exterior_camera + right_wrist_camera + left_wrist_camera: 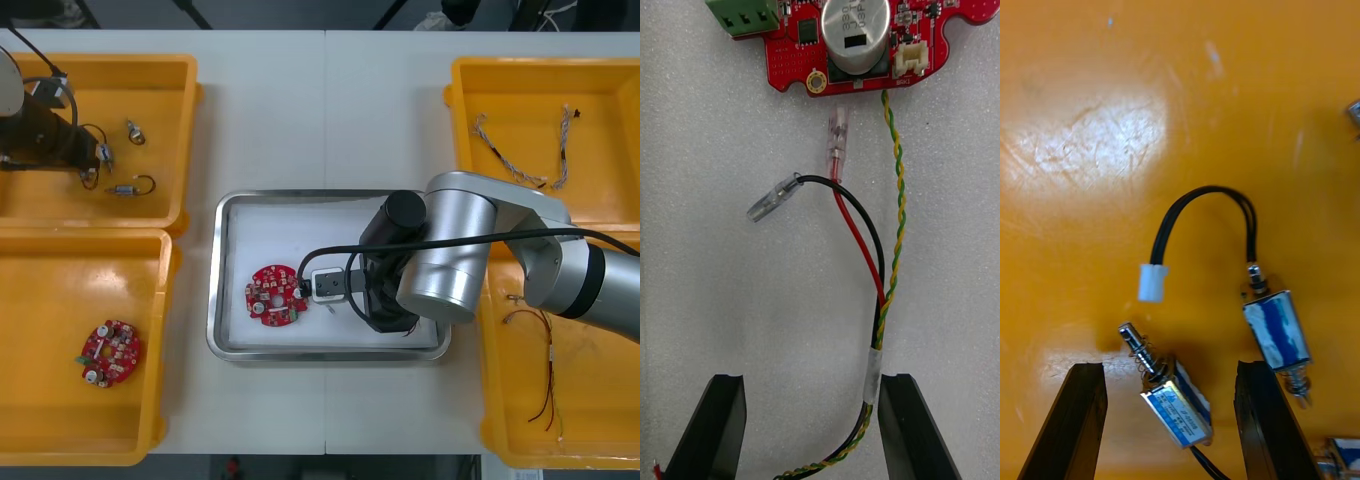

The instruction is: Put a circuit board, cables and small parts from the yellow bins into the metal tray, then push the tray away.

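My right gripper (338, 292) hangs low over the white inside of the metal tray (217, 270), open. A cable bundle (878, 300) of red, black and twisted yellow-green wires lies on the tray floor, running just inside one black finger (914, 431), not pinched. Just beyond it lies a round red circuit board (275, 296) (857, 41). My left gripper (95, 165) is in the far left yellow bin (185, 130), open, with a small metal part (1176, 409) with a blue label between its fingers (1067, 424). A second small metal part (1277, 337) with a black cable loop lies beside it.
Another red circuit board (110, 352) lies in the near left bin (160, 330). Twisted blue and white cables (520, 160) are in the far right bin (455, 100). Red and yellow cables (545, 370) lie in the near right bin. More small metal parts (133, 130) sit by the left gripper.
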You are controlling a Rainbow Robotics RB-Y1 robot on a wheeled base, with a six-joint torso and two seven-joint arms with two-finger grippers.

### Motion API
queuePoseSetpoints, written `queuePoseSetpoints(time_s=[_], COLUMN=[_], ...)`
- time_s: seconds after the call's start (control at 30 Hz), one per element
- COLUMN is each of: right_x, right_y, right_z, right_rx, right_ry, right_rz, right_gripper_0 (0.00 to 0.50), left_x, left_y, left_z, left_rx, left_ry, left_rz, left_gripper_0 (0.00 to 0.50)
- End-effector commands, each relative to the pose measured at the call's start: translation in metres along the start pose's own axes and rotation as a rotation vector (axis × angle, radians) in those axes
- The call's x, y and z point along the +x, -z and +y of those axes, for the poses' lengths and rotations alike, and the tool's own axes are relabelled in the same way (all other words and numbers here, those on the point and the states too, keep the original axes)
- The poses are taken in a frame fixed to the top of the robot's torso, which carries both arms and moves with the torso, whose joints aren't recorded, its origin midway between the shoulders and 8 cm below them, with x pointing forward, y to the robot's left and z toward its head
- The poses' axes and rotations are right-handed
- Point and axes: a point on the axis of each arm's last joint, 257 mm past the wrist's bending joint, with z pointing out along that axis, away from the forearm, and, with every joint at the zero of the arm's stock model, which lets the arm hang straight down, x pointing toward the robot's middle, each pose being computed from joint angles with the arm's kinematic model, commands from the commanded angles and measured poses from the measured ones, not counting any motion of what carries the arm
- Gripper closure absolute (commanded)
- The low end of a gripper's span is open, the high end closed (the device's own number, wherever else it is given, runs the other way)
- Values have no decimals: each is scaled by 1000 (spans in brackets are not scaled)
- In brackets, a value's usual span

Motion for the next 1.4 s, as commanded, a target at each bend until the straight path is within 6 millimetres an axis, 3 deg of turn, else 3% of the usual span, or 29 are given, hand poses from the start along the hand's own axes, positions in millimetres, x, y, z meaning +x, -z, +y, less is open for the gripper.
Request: queuePoseSetpoints(time_s=[0.03, 0.23, 0.37, 0.4, 0.43, 0.47, 0.5, 0.53, 0.57, 0.67, 0.77, 0.93, 1.1, 1.23, 1.4], right_x=[-8, -2, 4, 7, 9, 13, 17, 19, 23, 38, 39, 46, 58, 85, 141], right_y=[23, 45, 71, 78, 81, 89, 96, 99, 106, 126, 145, 177, 198, 212, 223], right_z=[-20, -27, -36, -38, -40, -42, -44, -44, -45, -47, -66, -97, -114, -123, -128], right_rx=[46, 52, 67, 70, 70, 69, 64, 62, 53, 39, 87, 171, 210, 250, 288], right_ry=[32, 10, -30, -47, -57, -75, -99, -109, -131, -195, -259, -433, -570, -659, -804], right_rz=[-25, -7, 10, 16, 21, 29, 36, 38, 44, 67, 22, -72, -128, -138, -114], right_gripper_0=[0, 0, 0, 0, 0, 0, 0, 0, 0, 0, 0, 0, 0, 0, 0], left_x=[-25, -18, -16, -16, -15, -15, -14, -13, -12, -11, -15, -21, -25, -25, -15], left_y=[10, 5, 4, 5, 4, 4, 3, 3, 2, 4, 14, 49, 83, 101, 125], left_z=[-9, -7, -6, -6, -6, -7, -6, -7, -7, -9, -8, -9, -12, -17, -39], left_rx=[3, 5, 7, 7, 9, 12, 11, 12, 13, 20, 21, 39, 43, 36, 1], left_ry=[-114, -100, -96, -95, -94, -90, -88, -89, -89, -89, -93, -88, -99, -96, -71], left_rz=[-42, -24, -19, -18, -17, -16, -13, -12, -10, -2, 0, 27, 46, 62, 96], left_gripper_0=[0, 0, 6, 74, 101, 178, 296, 368, 498, 500, 500, 500, 500, 500, 500])
